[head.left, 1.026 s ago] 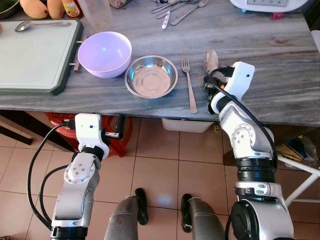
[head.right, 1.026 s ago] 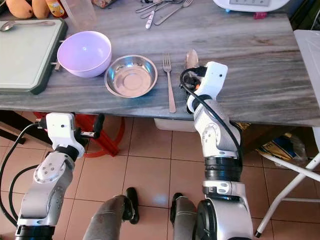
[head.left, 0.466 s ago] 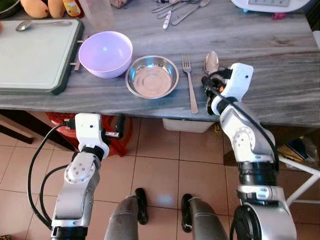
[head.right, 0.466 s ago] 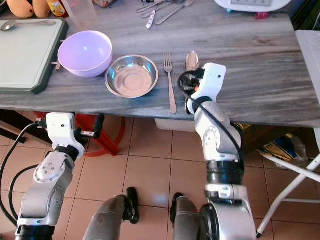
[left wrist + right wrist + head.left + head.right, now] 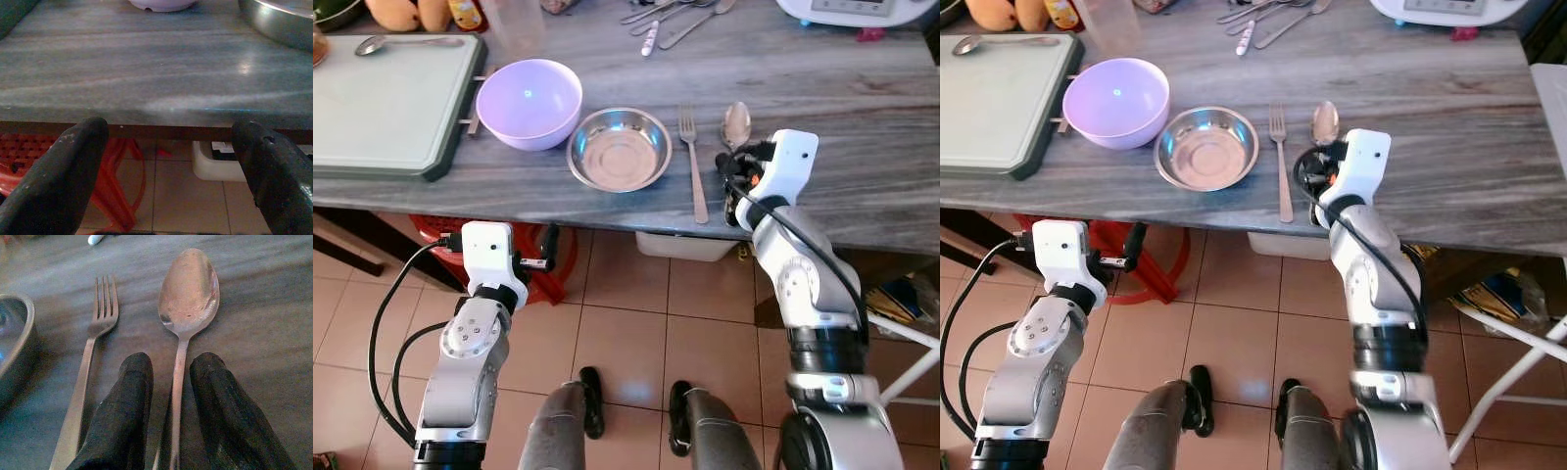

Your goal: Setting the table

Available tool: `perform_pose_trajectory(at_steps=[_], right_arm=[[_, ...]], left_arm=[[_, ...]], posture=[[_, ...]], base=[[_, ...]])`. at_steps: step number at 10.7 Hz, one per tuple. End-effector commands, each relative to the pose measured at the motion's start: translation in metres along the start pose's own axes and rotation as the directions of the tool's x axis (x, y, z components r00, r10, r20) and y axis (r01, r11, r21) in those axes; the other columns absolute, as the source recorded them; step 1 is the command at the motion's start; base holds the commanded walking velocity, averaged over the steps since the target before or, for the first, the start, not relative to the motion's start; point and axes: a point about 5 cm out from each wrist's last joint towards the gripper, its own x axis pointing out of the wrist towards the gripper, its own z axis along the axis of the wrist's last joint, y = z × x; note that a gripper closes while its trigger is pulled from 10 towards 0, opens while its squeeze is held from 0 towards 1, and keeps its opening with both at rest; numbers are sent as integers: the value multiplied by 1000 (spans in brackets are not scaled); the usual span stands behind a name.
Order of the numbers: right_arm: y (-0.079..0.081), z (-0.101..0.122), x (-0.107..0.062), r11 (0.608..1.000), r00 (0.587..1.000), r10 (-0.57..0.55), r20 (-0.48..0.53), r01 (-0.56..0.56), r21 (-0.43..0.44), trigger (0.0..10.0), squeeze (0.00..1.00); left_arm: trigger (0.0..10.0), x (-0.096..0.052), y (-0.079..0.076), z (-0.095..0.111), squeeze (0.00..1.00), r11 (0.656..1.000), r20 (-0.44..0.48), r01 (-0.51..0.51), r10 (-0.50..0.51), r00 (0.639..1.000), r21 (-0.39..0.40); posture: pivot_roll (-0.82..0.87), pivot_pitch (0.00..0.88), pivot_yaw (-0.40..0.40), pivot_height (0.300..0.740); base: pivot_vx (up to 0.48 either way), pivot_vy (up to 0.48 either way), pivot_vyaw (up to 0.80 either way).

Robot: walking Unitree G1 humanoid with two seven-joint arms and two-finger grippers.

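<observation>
— Pincer on your right arm (image 5: 171,426): how does it stand?

— Its fingers (image 5: 120,416) sit narrowly either side of the spoon (image 5: 188,293) handle, not clamped. A second ago the spoon was half hidden under that wrist; now its bowl lies bare on the tabletop (image 5: 862,108), just beside the fork (image 5: 692,162), right of the steel bowl (image 5: 620,149).

— So it's placed?

— You can judge it so; the next move is probably to lift clear. Your left pincer (image 5: 171,196) hangs wide open in front of the tabletop edge.
</observation>
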Motion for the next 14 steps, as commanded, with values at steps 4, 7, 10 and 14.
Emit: perform_pose_trajectory(at_steps=[4, 7, 10, 14], right_arm=[[-17, 26, -10, 981, 971, -112, 211, 141, -131, 10000, 0], [-30, 14, -7, 974, 980, -150, 128, 169, -150, 10000, 1000], [-33, 4, 4, 980, 992, -122, 21, 124, -157, 10000, 0], [-25, 14, 23, 987, 1000, -21, -13, 18, -158, 10000, 0]], left_arm=[[10000, -4, 2, -4, 0, 1000, -20, 3, -3, 1000, 1], [10000, -10, 3, -5, 0, 1000, -38, 9, -9, 999, 7], [10000, -17, 6, -6, 0, 1000, -55, 12, -11, 998, 16], [10000, -19, 8, -5, 0, 1000, -64, 8, -6, 998, 23]], posture=[[-3, 291, 65, 740], [7, 319, 71, 740], [25, 339, 81, 740], [36, 343, 80, 740]], base=[[0, 0, 0], [0, 0, 0], [0, 0, 0], [0, 0, 0]])
